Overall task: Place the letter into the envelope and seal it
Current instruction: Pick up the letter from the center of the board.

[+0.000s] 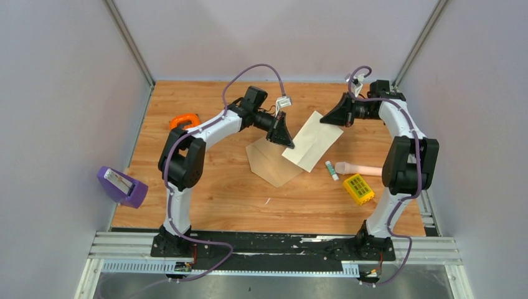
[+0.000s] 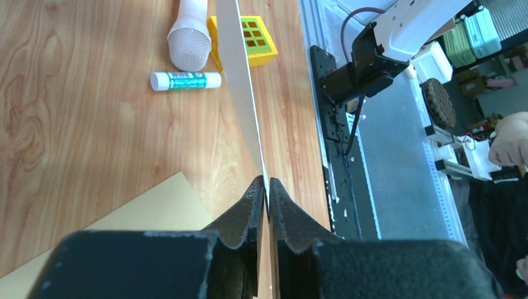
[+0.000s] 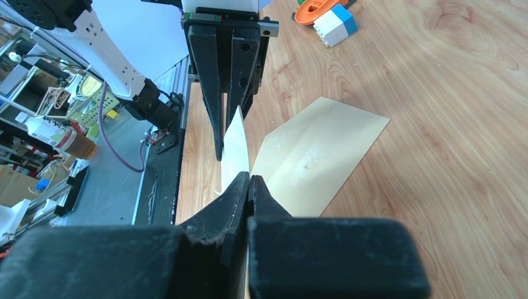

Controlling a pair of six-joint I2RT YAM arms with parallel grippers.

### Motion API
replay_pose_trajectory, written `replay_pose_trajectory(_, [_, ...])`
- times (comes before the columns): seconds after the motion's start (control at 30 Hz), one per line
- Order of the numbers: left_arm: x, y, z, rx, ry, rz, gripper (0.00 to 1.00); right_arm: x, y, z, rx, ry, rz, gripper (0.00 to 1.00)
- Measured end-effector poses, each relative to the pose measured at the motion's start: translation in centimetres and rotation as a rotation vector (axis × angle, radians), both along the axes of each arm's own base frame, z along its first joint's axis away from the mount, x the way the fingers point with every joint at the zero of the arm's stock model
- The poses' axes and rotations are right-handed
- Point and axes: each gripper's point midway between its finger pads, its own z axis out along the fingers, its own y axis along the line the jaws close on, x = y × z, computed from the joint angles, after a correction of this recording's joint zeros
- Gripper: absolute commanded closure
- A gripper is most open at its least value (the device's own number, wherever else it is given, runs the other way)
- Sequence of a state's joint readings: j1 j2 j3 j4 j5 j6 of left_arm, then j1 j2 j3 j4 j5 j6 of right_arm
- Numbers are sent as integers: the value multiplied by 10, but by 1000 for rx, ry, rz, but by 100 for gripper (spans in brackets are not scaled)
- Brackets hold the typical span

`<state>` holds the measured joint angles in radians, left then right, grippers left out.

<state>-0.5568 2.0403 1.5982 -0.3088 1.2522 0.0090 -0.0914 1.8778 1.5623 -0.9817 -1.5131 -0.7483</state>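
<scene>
Bench (image 1: 218, 199): wood-grain board, with grey walls standing on three sides and open room lying along its near side.
Letter (image 1: 311, 140): thin pale sheet, hanging above mid-bench between both tools, its near corner overlapping the envelope (image 1: 271, 165) in the top view.
Left tool (image 1: 285, 138): jaws pinching the letter's left corner.
Right tool (image 1: 329, 118): jaws pressing shut on its far edge.
Envelope: flat tan kraft, lying on the bench below.
Glue stick (image 1: 331, 170), microphone (image 1: 358, 168), yellow block (image 1: 358, 189): lying just right.
</scene>
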Motion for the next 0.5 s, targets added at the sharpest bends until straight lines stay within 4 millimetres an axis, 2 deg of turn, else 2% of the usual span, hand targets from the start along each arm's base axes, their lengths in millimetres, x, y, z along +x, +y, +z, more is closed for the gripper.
replay_pose_trajectory(0.1, [-1,1,-4,12,8,2,90,2,-3,1,1,0,-9,100])
replay_pose_trajectory(0.3, [-2,3,-8,26,3,0,82,3,-6,3,1,-1,-17,100])
replay_pose_trajectory(0.5, [-4,5,-12,38,8,-3,75,6,-17,10,4,-16,-46,100])
